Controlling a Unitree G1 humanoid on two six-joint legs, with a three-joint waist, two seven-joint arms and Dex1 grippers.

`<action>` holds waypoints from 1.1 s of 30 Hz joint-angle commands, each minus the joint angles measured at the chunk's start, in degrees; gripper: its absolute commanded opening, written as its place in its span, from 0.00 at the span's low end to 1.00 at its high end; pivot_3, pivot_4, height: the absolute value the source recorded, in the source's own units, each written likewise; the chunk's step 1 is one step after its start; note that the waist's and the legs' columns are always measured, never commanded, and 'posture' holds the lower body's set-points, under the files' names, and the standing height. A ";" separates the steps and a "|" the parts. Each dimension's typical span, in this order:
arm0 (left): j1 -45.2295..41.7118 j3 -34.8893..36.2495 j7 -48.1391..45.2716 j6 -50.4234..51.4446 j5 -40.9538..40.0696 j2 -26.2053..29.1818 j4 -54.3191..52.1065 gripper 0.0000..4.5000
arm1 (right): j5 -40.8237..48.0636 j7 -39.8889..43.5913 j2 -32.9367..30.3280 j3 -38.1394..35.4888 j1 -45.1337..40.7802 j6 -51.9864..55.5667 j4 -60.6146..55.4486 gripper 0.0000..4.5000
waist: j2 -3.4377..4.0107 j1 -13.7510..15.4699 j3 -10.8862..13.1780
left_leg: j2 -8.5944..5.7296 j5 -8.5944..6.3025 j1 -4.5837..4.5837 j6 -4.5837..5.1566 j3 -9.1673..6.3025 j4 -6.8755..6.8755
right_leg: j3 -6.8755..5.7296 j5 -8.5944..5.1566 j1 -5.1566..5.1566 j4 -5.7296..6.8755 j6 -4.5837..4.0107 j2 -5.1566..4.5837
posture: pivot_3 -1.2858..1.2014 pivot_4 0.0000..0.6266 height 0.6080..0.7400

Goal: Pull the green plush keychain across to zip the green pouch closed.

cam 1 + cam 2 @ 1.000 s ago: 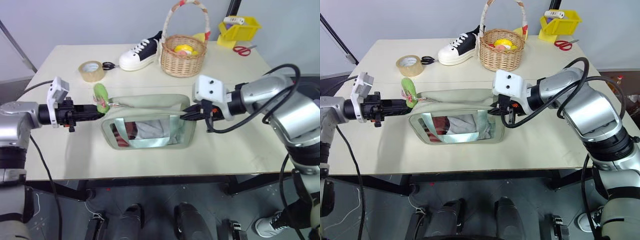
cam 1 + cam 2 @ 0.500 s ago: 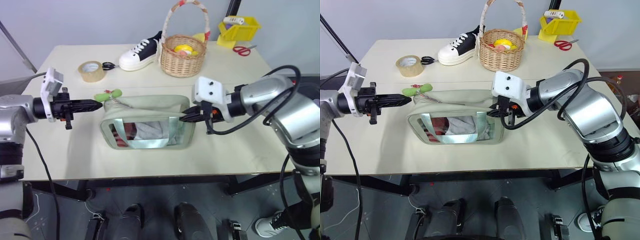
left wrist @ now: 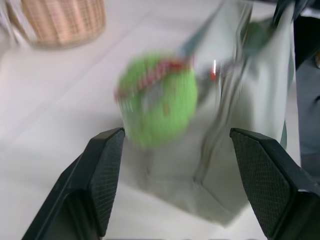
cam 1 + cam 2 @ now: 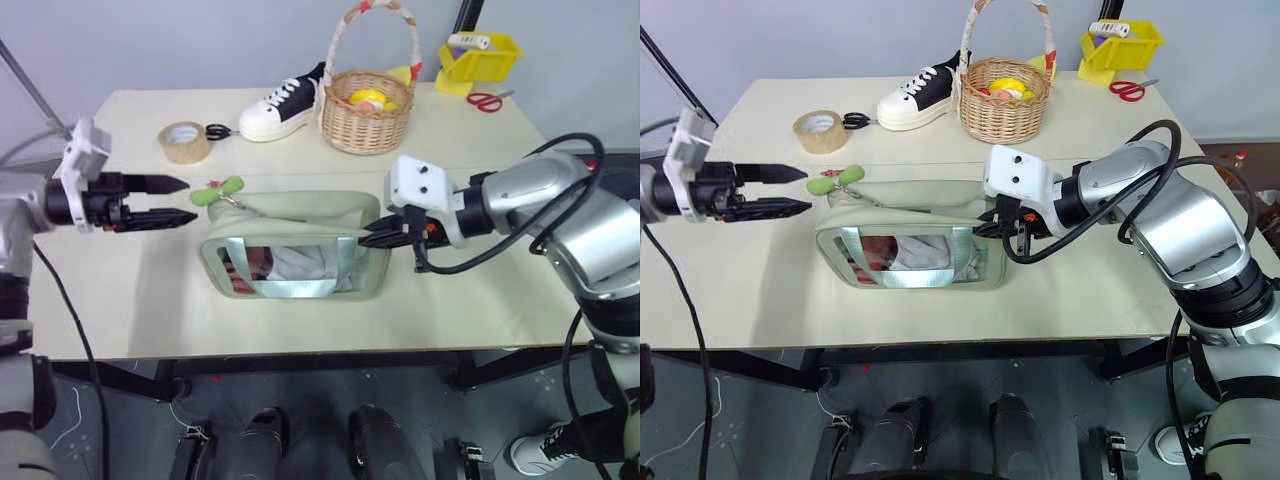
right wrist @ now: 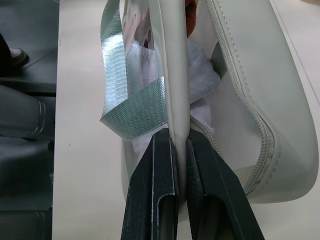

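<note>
On the table: green pouch [image 4: 295,245] — zip still open.
Left pincer [image 4: 178,200]: agape, off green plush keychain [image 4: 220,190].
Right pincer [image 5: 180,145]: pinching pouch edge.

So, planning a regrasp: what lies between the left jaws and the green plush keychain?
Bare tabletop. In the left eye view the open left gripper hovers just short of the green plush keychain, nothing between them.

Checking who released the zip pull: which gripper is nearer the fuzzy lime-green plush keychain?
Left. The left gripper, open, is just beside the plush keychain; the right gripper pinches the sage-green pouch's far end.
</note>
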 commanded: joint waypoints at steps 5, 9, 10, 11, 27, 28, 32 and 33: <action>-2.46 -1.64 -1.49 -3.42 2.27 -1.66 4.05 0.77 | 1.30 -0.27 -0.58 -2.47 -0.84 0.17 -2.17 0.00 | 0.00 -0.05 0.00 | -0.01 0.00 0.00 0.00 0.00 0.00 | 0.00 0.00 0.00 0.00 0.00 0.02 | 0.52 0.24 0.66; -5.80 -2.75 -0.41 -3.93 3.76 -3.99 6.73 0.41 | 1.49 -0.59 -0.73 -2.67 -0.94 0.44 -2.23 0.00 | 0.00 0.46 0.00 | -0.06 0.00 0.00 0.00 -0.01 0.07 | -0.02 0.00 0.01 0.03 0.00 0.02 | 0.52 0.24 0.66; -6.12 -2.63 -0.75 -3.81 3.62 -4.03 6.65 0.30 | 1.56 -0.71 -0.74 -2.75 -0.94 0.60 -2.30 0.00 | 0.00 0.53 0.00 | -0.06 0.00 0.00 0.00 -0.01 0.08 | -0.02 0.01 0.02 0.03 0.00 0.02 | 0.52 0.24 0.66; -6.24 -2.44 -1.13 -3.75 3.56 -3.87 6.53 0.19 | 1.68 -0.87 -0.73 -2.86 -0.92 0.79 -2.36 0.00 | 0.00 0.41 0.00 | -0.05 0.00 0.00 0.00 0.00 0.08 | -0.01 0.00 0.02 0.03 0.01 0.02 | 0.52 0.24 0.66; -5.89 -2.81 -3.32 3.52 -2.85 -6.22 -10.10 0.02 | 1.86 -1.67 0.05 -1.69 -0.59 0.46 -1.63 0.00 | 0.00 0.75 0.00 | -0.01 0.00 -0.01 0.00 -0.01 0.08 | -0.01 0.00 0.03 0.03 0.01 0.00 | 0.52 0.24 0.66; -5.10 -3.81 -3.67 4.08 -2.73 -6.59 -11.62 0.02 | 1.70 -1.76 0.06 -1.57 -0.54 0.39 -1.60 0.00 | 0.00 0.71 0.00 | -0.01 0.00 -0.01 0.00 -0.01 0.08 | -0.01 0.00 0.03 0.03 0.01 0.00 | 0.52 0.24 0.66; -4.11 -7.05 -3.76 4.95 -0.58 -6.98 -12.29 0.16 | 1.50 -2.10 0.23 -1.43 -0.60 0.46 -1.45 0.00 | 0.00 0.61 0.00 | -0.03 0.00 0.00 0.00 -0.01 0.07 | -0.01 0.01 0.03 0.04 0.00 0.06 | 0.52 0.24 0.66; -4.59 -7.39 -3.36 5.75 -0.58 -7.18 -11.81 0.23 | 1.48 -2.28 0.35 -1.42 -0.66 0.57 -1.40 0.00 | 0.00 0.68 0.00 | -0.04 0.00 0.00 0.00 -0.01 0.07 | -0.01 0.01 0.03 0.04 0.00 0.07 | 0.52 0.24 0.66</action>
